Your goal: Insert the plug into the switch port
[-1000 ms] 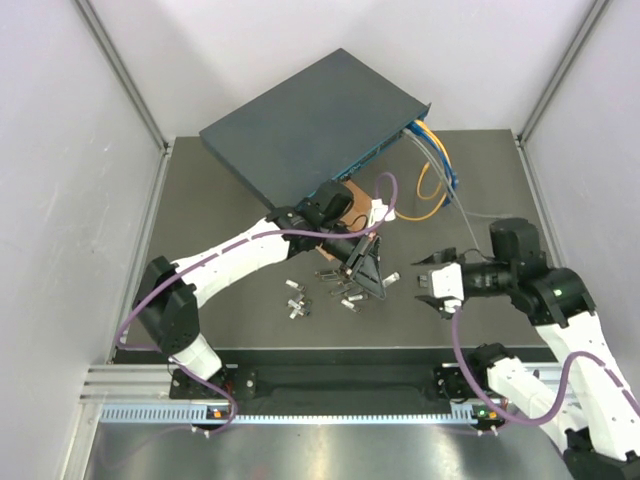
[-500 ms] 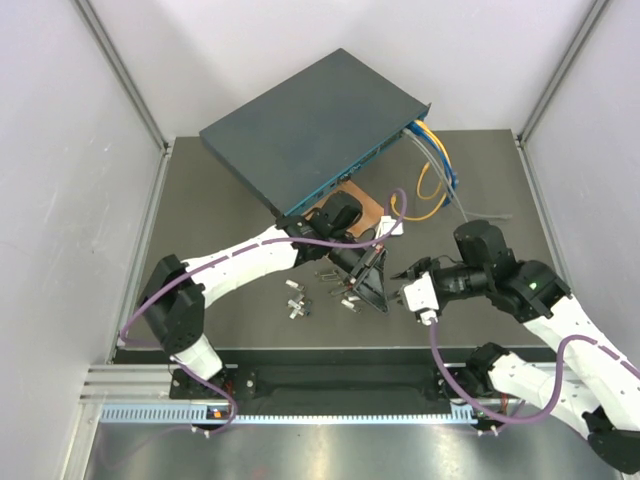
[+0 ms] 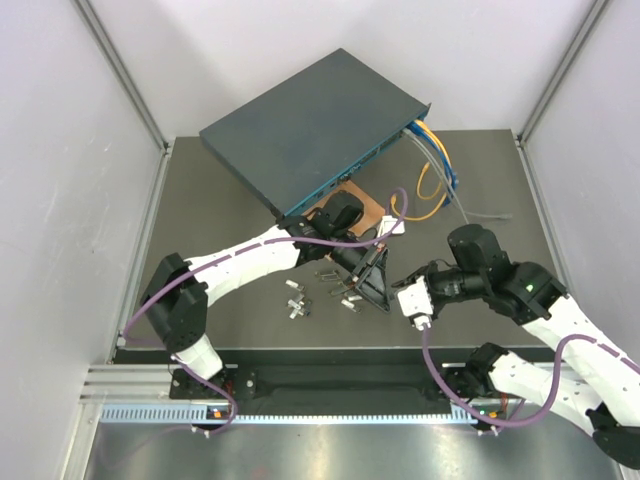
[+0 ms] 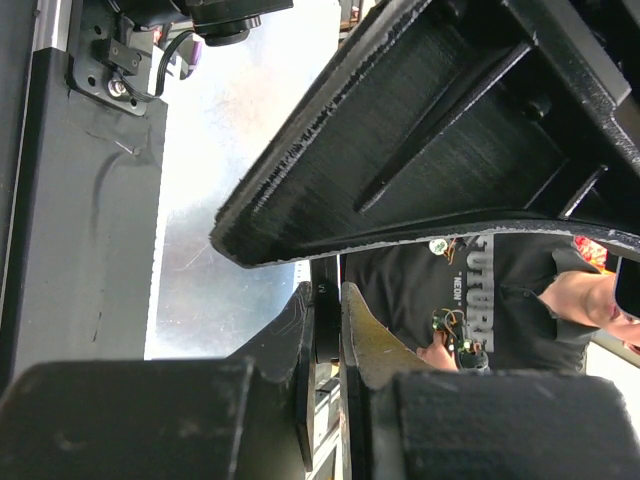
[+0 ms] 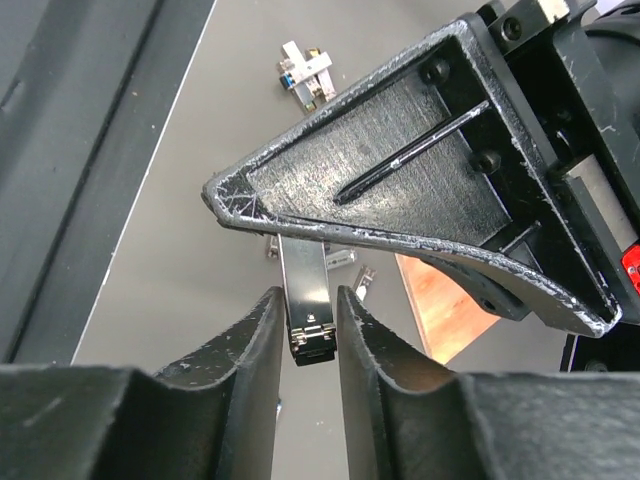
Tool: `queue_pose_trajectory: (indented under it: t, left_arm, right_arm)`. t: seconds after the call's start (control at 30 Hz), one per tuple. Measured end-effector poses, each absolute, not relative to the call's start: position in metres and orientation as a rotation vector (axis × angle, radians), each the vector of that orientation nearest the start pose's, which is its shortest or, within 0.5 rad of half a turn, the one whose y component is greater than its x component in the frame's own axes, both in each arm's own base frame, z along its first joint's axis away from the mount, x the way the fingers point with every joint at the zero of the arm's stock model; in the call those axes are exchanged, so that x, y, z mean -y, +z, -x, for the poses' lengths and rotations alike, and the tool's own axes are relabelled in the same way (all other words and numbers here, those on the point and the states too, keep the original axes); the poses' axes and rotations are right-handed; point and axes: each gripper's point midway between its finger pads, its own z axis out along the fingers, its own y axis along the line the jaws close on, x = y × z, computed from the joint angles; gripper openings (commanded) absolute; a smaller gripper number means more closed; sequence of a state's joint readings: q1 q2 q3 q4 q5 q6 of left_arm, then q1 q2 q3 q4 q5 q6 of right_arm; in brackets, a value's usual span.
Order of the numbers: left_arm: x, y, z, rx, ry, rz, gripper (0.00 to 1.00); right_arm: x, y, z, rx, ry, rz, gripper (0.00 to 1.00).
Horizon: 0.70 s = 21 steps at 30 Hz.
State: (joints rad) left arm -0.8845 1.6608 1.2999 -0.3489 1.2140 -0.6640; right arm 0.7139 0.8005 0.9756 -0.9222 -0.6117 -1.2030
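**Plug** [image 5: 305,275]: small metal module, clamped in the left gripper [image 4: 326,312], whose jaws are nearly closed on it. Its free end juts between the fingers of the right gripper [image 3: 406,297], set narrowly either side; whether they press it cannot be told. Likely offered for handover and re-grip.
**Switch** [image 3: 310,125]: beyond both jaws, well apart, teal face toward them.
**Writing:** none legible on the plug; "FUTUR…" on a bystander's shirt [image 4: 485,315].

One switch [image 3: 310,125], one brown board [image 3: 362,208], two grippers: left gripper [image 3: 381,300], right gripper [image 3: 410,302]. One plug [image 5: 307,305] between them. Loose plugs [image 3: 296,299]: several, too small to count.
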Motion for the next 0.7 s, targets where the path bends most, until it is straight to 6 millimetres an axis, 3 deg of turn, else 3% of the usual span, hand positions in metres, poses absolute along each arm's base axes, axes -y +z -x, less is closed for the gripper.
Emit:
queue_pose_trajectory:
  t: [0.13, 0.27, 0.37, 0.4, 0.43, 0.5, 0.6, 0.7]
  left_arm:
    - [0.386, 0.249, -0.092, -2.432, -2.076, -1.084, 0.00]
    - [0.386, 0.249, -0.093, -2.431, -2.075, -1.083, 0.01]
    - [0.387, 0.249, -0.093, -2.431, -2.075, -1.082, 0.29]
    - [0.387, 0.249, -0.093, -2.430, -2.075, -1.082, 0.52]
    - [0.387, 0.249, -0.093, -2.419, -2.072, -1.089, 0.67]
    - [0.388, 0.252, -0.097, -2.400, -2.053, -1.093, 0.86]
    - [0.392, 0.265, -0.112, -2.317, -1.976, -1.120, 0.99]
    - [0.396, 0.292, -0.137, -2.181, -1.894, -1.131, 0.99]
  right_arm:
    - [-0.204, 0.230, -0.132, -1.010, 0.421, 1.955, 0.25]
    - [-0.202, 0.229, -0.133, -1.015, 0.413, 1.956, 0.00]
    - [-0.202, 0.229, -0.133, -1.023, 0.416, 1.954, 0.00]
    - [-0.202, 0.229, -0.133, -1.028, 0.417, 1.952, 0.00]
    - [-0.202, 0.229, -0.133, -1.031, 0.416, 1.950, 0.00]
    - [-0.201, 0.229, -0.134, -1.045, 0.414, 1.941, 0.00]
    - [-0.200, 0.230, -0.133, -1.064, 0.413, 1.925, 0.00]
    - [-0.197, 0.231, -0.131, -1.092, 0.419, 1.892, 0.00]
